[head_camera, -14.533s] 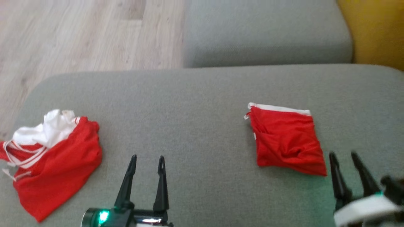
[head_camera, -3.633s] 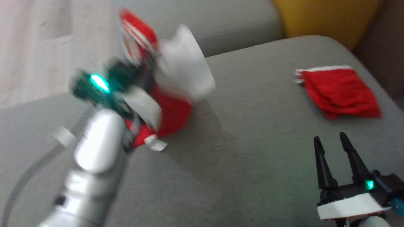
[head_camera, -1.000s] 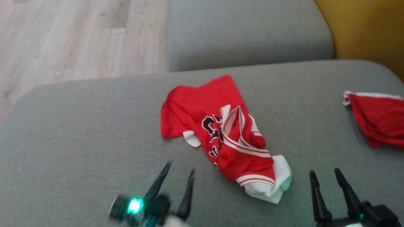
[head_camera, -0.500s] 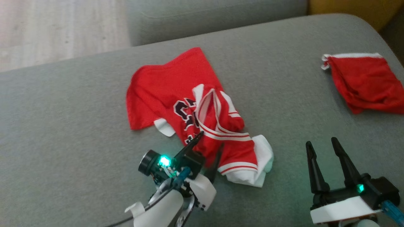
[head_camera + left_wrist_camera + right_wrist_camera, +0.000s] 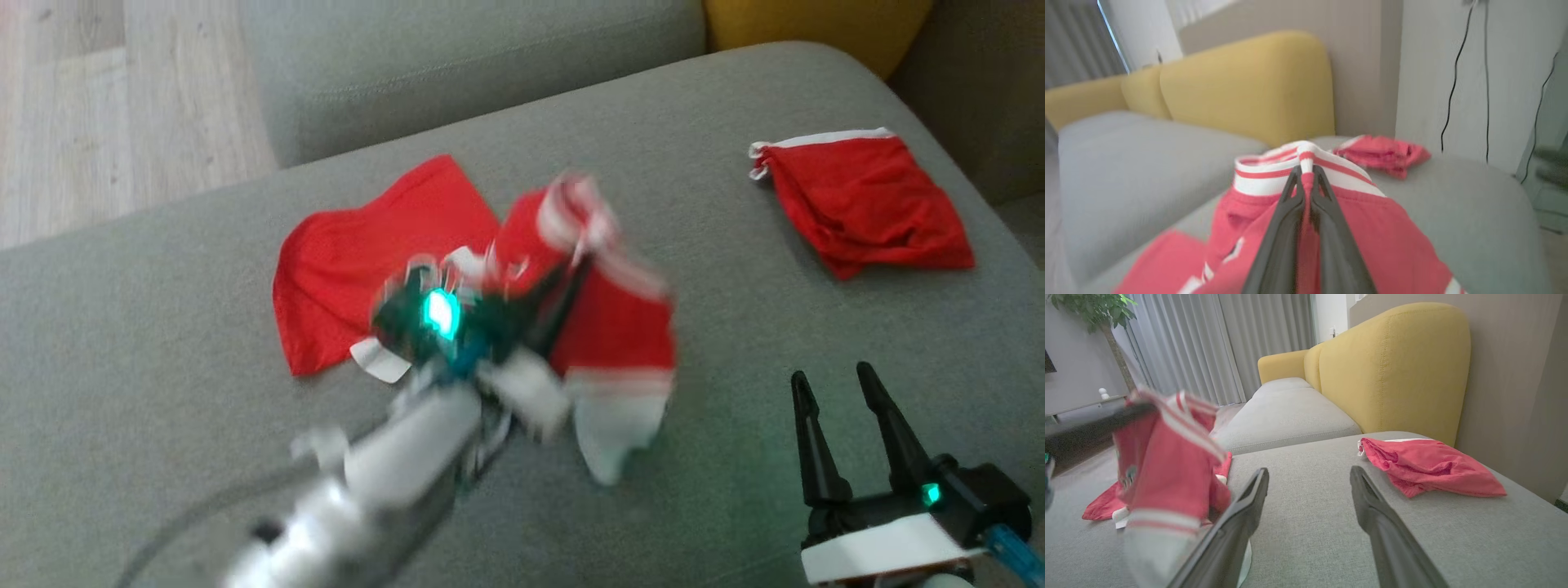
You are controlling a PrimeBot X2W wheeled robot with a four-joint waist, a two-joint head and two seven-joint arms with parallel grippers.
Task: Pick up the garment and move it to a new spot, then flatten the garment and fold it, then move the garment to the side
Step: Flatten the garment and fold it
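Observation:
The garment (image 5: 359, 253) is a red jersey with white striped trim, in the middle of the grey sofa cushion (image 5: 163, 457). Its left part lies flat; its right part (image 5: 620, 327) hangs lifted off the cushion. My left gripper (image 5: 571, 273) is shut on the striped trim; the left wrist view shows the fingers pinching that white and red edge (image 5: 1306, 163). My right gripper (image 5: 829, 374) stands open over the cushion at the lower right, apart from the cloth. In the right wrist view the raised garment (image 5: 1163, 473) hangs left of the open right gripper (image 5: 1308, 471).
A second red cloth (image 5: 865, 200), folded, lies at the cushion's far right, also seen as the folded cloth (image 5: 1429, 465). Behind it stands a yellow backrest (image 5: 1392, 367). Another grey cushion (image 5: 457, 73) lies beyond, and wood floor (image 5: 98, 122) at the upper left.
My left gripper reached the garment's near striped edge, shut on it and lifted that part up and away. The head camera shifted. The right gripper moved a little.

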